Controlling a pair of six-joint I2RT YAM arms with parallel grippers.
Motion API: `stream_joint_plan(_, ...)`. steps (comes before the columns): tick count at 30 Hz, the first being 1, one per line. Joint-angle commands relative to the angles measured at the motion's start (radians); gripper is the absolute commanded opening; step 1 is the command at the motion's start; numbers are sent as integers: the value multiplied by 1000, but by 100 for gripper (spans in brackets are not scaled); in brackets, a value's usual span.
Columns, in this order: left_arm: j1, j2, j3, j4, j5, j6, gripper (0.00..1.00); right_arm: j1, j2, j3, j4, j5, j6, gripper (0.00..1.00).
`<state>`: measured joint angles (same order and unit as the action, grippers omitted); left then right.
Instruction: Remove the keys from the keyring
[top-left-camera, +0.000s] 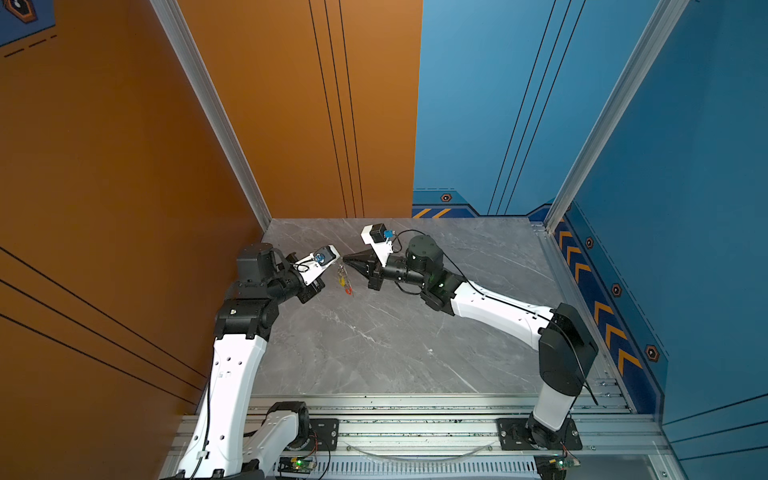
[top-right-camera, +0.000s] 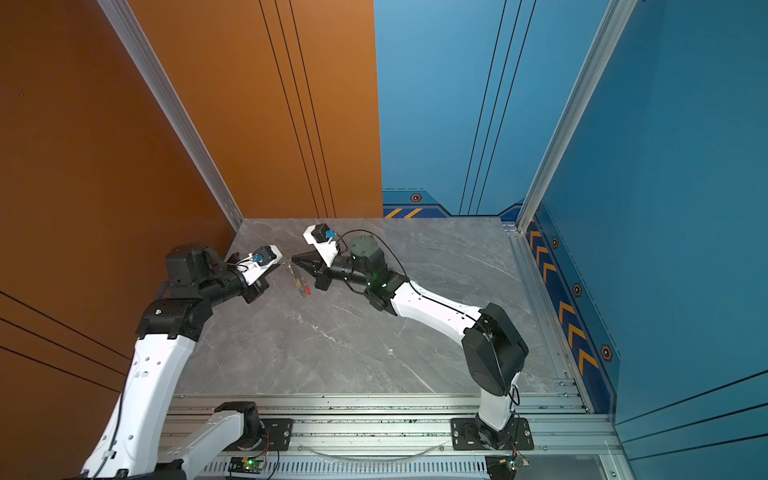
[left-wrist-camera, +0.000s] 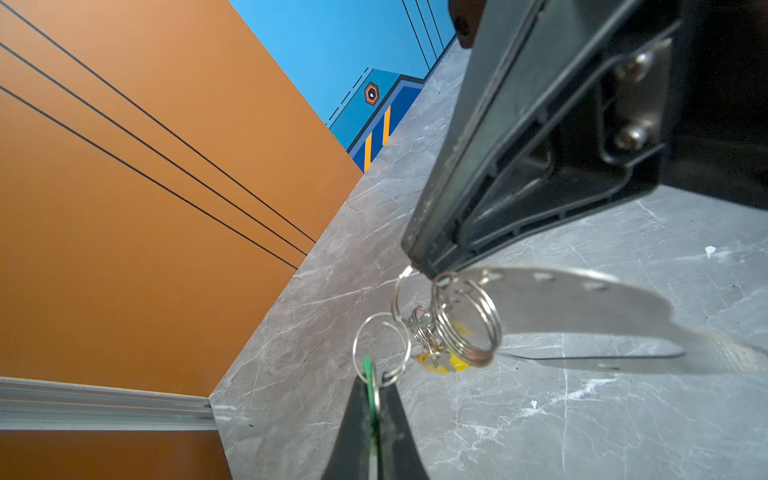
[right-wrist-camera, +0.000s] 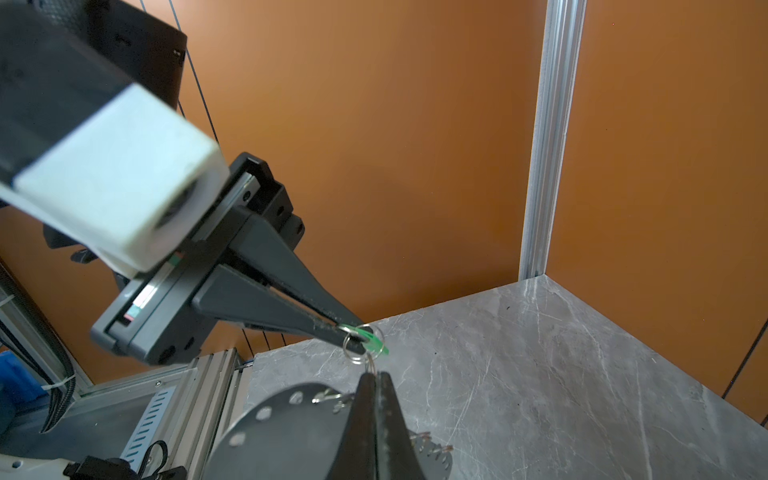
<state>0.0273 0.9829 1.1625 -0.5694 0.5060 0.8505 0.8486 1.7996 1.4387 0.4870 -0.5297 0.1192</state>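
Fingers (left-wrist-camera: 353, 440) clamped: left gripper (left-wrist-camera: 376, 388) on green key (left-wrist-camera: 367, 368), right gripper (right-wrist-camera: 376, 380) at its three o'clock on keyring (left-wrist-camera: 582, 307); we fear a skewed pull could slip either grip.

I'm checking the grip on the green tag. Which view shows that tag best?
The right wrist view: the green tag is clearest there, pinched in the left hand. The left wrist view shows only its thin edge; the top views cannot resolve it.
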Motion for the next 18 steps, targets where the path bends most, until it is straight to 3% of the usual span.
stream_joint_plan(1,11,-6,43,-15,-1,-30,0,6,-12,32,-26,-12,-57,9)
stream_joint_plan(6,8,-7,48,-15,12,-28,0,17,-5,41,-70,-10,-84,20)
stream_joint_plan(18,8,-21,33,-26,16,-15,0,13,60,207,-310,-61,-171,31)
